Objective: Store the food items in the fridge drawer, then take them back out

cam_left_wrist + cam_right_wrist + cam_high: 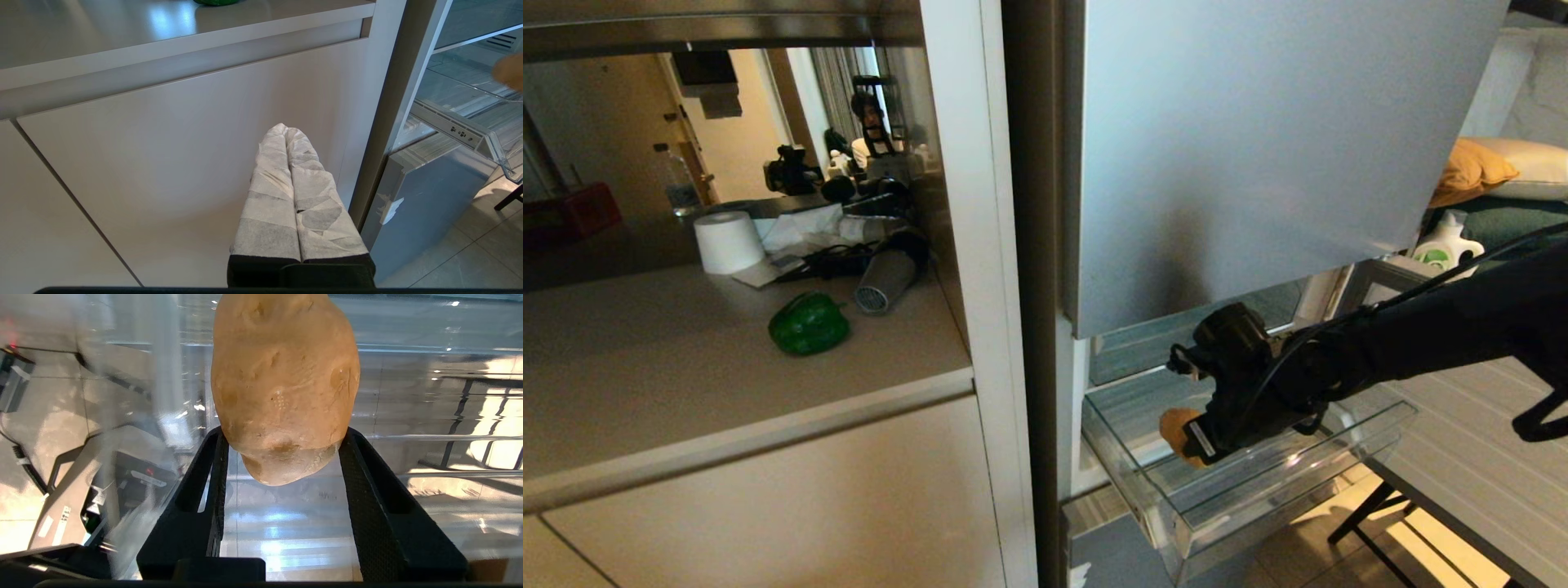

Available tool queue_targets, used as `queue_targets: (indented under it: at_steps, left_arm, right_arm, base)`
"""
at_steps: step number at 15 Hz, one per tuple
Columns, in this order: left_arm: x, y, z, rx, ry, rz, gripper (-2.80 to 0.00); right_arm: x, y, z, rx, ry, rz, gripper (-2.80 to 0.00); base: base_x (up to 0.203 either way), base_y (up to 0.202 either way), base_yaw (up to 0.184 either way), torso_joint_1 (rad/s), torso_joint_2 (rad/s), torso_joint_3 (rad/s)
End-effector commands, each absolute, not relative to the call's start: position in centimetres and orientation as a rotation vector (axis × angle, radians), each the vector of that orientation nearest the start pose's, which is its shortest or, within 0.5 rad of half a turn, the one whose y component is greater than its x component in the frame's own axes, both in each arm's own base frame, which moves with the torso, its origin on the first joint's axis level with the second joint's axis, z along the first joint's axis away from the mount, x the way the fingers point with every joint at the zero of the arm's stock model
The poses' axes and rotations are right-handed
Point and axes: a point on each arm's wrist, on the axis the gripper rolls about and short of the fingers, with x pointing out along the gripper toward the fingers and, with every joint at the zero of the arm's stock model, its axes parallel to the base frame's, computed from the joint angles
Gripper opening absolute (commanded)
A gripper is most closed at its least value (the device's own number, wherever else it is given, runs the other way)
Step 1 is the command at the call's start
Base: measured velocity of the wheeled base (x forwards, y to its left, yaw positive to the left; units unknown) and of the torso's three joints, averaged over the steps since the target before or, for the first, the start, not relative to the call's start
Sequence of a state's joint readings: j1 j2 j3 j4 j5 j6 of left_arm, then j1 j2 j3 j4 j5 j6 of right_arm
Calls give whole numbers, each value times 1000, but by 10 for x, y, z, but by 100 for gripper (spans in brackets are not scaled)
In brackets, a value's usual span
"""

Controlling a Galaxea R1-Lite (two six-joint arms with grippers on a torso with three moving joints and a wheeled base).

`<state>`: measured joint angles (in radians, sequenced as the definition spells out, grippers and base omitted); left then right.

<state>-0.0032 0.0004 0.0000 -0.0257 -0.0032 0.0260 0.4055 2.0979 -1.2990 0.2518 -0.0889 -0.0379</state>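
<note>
A tan potato (284, 384) sits clamped between the black fingers of my right gripper (282, 435), which is shut on it. In the head view the potato (1176, 429) hangs just over the left part of the pulled-out clear fridge drawer (1143, 498), whose floor (286, 522) shows below it. The green bell pepper (808, 323) lies on the beige counter left of the fridge. My left gripper (284, 130), with paper-wrapped fingers pressed together and holding nothing, stays low in front of the cabinet door.
On the counter behind the pepper are a paper roll (729, 241) and a hair dryer (889, 278). The silver fridge door (1258, 147) hangs above the drawer. A black table frame (1421, 506) stands right of it.
</note>
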Motion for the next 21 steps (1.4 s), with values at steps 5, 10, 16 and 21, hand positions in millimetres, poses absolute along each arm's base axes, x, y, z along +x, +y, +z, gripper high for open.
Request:
queue_targets:
  at_steps: [5,10,16,21]
  left_arm:
    - [-22,0,75,26,-14,-6,-280]
    - [-22,0,75,26,-14,-6,-280]
    - [-22,0,75,26,-14,-6,-280]
    - [-22,0,75,26,-14,-6,-280]
  right_arm:
    - [315,142,143,-278,923,331,-280]
    - [281,134,165,-271,877,355,-280]
    - [246,134,183,-259,829,402,-280]
    - [233,128,186,-235,826,416,-280]
  base:
    - [0,0,0,0,0,0]
    - [0,0,0,0,0,0]
    - [0,0,0,0,0,0]
    - [0,0,0,0,0,0]
